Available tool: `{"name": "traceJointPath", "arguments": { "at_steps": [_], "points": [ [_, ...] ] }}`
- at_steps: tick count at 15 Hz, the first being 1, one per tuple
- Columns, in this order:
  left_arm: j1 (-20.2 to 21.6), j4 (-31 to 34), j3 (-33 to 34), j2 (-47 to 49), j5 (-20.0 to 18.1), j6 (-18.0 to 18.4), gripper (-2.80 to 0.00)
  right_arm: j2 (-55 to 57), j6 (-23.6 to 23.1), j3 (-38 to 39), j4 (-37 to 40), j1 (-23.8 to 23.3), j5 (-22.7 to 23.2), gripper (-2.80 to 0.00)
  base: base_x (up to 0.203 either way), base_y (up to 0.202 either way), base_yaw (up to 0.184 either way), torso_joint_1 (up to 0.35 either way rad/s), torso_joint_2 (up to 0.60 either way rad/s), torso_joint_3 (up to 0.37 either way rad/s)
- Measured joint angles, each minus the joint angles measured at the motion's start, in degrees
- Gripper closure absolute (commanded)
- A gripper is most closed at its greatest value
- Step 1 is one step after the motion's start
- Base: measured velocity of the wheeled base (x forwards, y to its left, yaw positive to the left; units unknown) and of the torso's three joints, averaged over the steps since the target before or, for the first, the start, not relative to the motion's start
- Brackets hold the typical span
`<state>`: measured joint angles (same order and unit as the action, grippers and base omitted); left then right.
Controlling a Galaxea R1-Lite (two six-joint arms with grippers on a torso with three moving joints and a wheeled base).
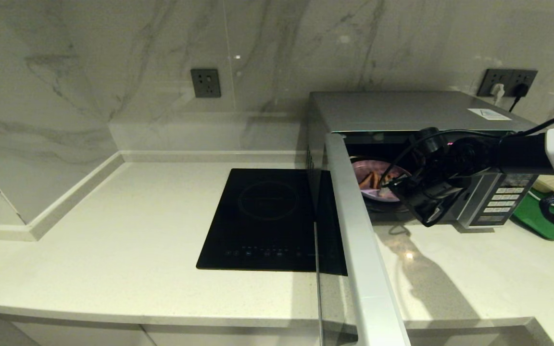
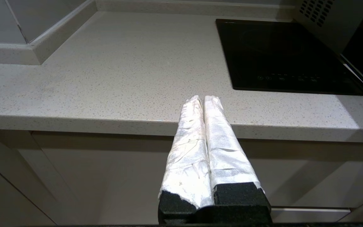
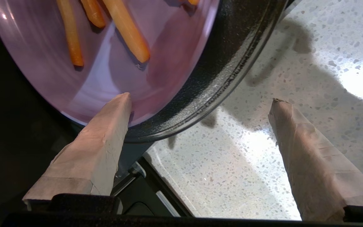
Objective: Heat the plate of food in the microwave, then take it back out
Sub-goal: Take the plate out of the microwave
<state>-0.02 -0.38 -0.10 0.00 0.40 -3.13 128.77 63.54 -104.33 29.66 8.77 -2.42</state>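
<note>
Dim, greenish indoor light overall. Bright glare patches on the desk (image 3: 354,78) at right, with a soft arm shadow beside them. The microwave (image 1: 402,113) interior is dark, perhaps slightly blurred.

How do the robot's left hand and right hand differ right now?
The left hand is shut, its wrapped fingers pressed together; the right hand is open wide. The left hand hangs by the pale speckled counter edge; the right hand is at the open silver microwave, by the round lilac plate of fries. Both have pale-wrapped fingers.
</note>
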Motion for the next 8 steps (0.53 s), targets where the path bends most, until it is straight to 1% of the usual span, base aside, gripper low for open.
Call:
{"name": "traceJointPath", "arguments": {
  "at_steps": [8],
  "points": [
    [0.0, 0.0, 0.0, 0.0, 0.0, 0.0, 0.0, -1.0, 0.0, 2.0, 0.1, 0.0, -0.4, -2.8, 0.0, 0.0, 0.0, 0.0, 0.0, 0.0]
  ]
}}
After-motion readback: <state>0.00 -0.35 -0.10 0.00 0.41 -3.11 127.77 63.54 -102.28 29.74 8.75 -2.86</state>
